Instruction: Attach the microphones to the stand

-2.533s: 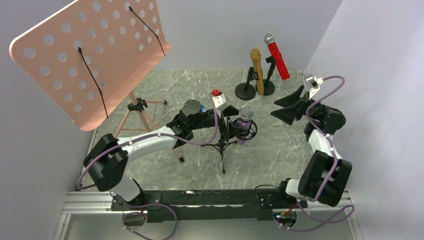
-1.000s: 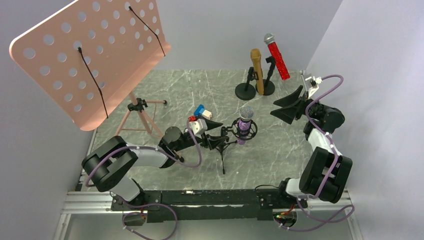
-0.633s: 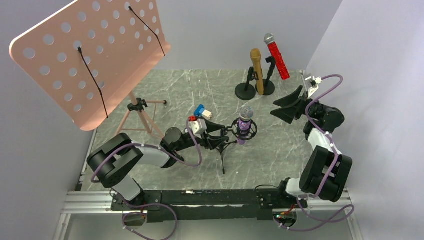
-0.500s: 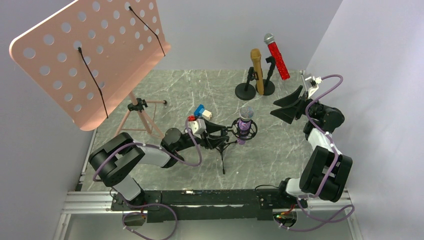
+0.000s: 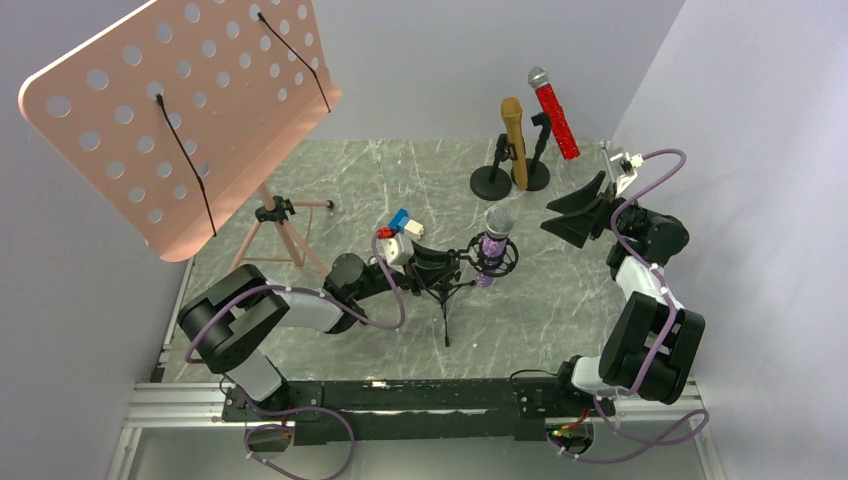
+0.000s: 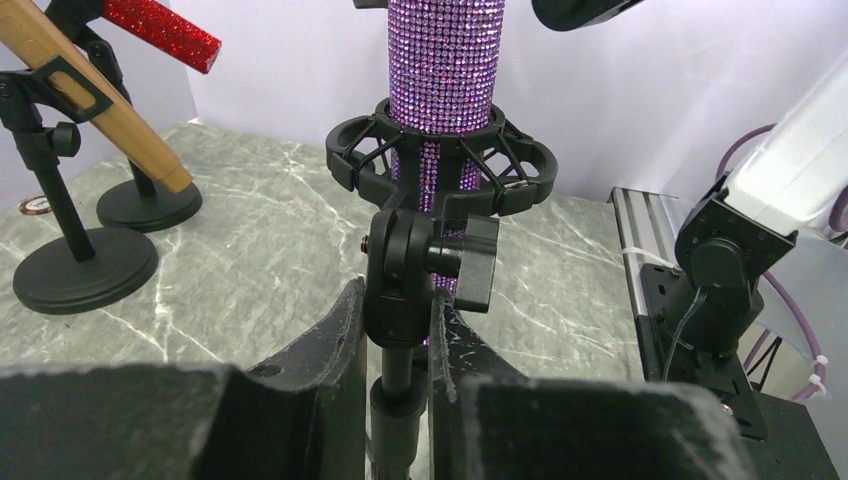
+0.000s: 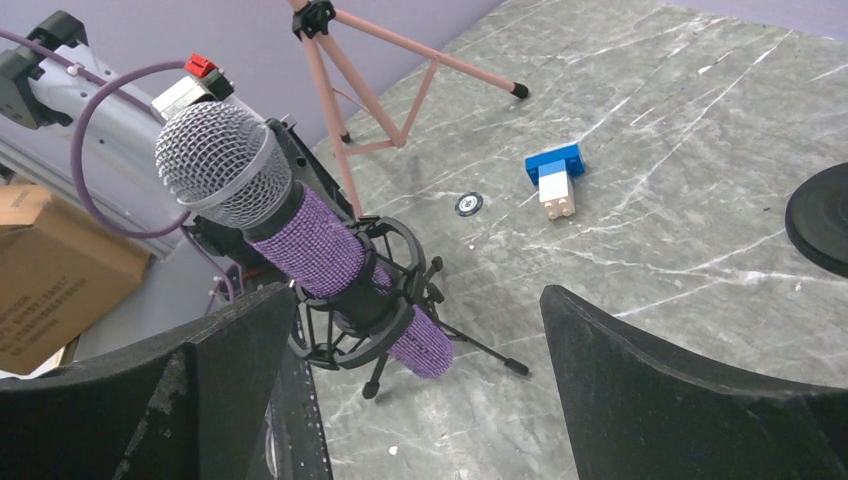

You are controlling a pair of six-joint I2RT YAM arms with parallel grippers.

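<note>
The purple glitter microphone [image 5: 494,238] with a silver grille [image 7: 213,162] sits in the black ring mount [image 6: 440,160] of a small tripod stand [image 5: 445,300]. My left gripper [image 6: 398,310] is shut on that stand's black swivel joint [image 6: 400,265], just under the ring; it shows from above too, my left gripper [image 5: 432,268]. The gold microphone [image 5: 514,135] and red glitter microphone [image 5: 555,115] lean in clips on two round-based stands [image 5: 490,182] at the back. My right gripper [image 5: 578,215] hangs open, right of the purple microphone [image 7: 320,250], holding nothing.
A pink perforated music stand [image 5: 180,110] on tripod legs [image 5: 290,235] fills the left. A blue and white brick [image 7: 555,178] and a small round token [image 7: 469,204] lie on the marble table [image 5: 350,180]. A cardboard box [image 7: 50,260] sits beyond the near rail.
My left gripper has closed its jaws onto the stand's joint. The purple microphone has shifted slightly right and tilted. The right arm has not moved.
</note>
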